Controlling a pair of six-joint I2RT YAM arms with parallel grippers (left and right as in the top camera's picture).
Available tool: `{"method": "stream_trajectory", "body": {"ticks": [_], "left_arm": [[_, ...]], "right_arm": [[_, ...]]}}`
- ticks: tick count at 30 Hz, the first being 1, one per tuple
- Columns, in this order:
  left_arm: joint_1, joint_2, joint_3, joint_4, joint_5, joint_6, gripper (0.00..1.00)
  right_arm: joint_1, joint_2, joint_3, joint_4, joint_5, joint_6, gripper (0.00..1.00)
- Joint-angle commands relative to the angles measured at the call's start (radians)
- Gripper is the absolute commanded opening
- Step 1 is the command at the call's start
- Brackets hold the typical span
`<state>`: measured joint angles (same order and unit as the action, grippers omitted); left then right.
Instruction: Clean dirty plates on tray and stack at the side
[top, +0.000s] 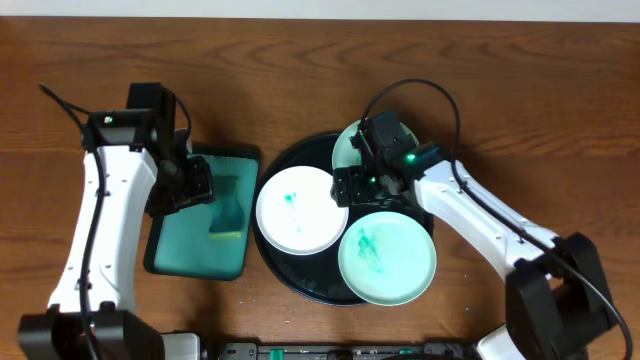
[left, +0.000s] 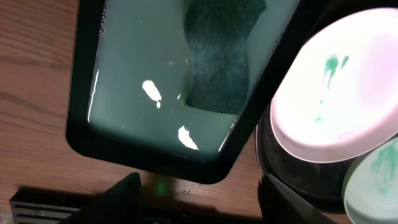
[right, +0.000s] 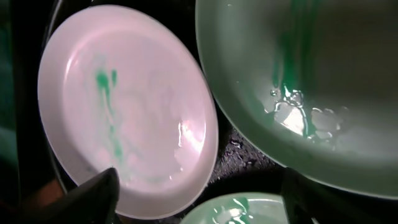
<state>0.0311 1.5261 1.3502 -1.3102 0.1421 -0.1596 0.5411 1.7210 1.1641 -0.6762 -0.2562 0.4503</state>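
The left tool, fingers apart and empty, hangs near the sponge — it should pinch the middle. The right tool, also apart, could steady the white plate.

Robotics lab workbench: 2 white robot arms, left arm and right arm, stand at a wooden table holding a black tray of smeared plates.

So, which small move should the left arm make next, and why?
Probably lower the left gripper onto the sponge and close on it. It looks open and empty over the green tray, and all three plates show teal smears.
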Motion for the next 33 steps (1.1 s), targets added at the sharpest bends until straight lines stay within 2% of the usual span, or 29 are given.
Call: {"method": "stream_trajectory", "body": {"ticks": [1,9,14,22,33], "left_arm": [[0.003,-0.004,0.025,-0.001,-0.016,0.005,0.85],[0.003,-0.004,0.025,0.002,-0.016,0.005,0.87],[0.003,-0.004,0.025,0.009,-0.016,0.005,0.87],[0.003,-0.003,0.024,0.008,-0.016,0.004,0.88],[0.003,-0.003,0.024,0.002,-0.016,0.004,0.88]], "right_arm": [[0.021,0.023,0.013,0.012,0.005,0.036,0.74],[0.045,0.113,0.013,0.03,0.003,0.09,0.57],[0.05,0.13,0.013,0.044,-0.006,0.095,0.53],[0.055,0.131,0.012,0.078,-0.006,0.097,0.34],[0.095,0.156,0.011,0.111,0.022,0.141,0.36]]}}
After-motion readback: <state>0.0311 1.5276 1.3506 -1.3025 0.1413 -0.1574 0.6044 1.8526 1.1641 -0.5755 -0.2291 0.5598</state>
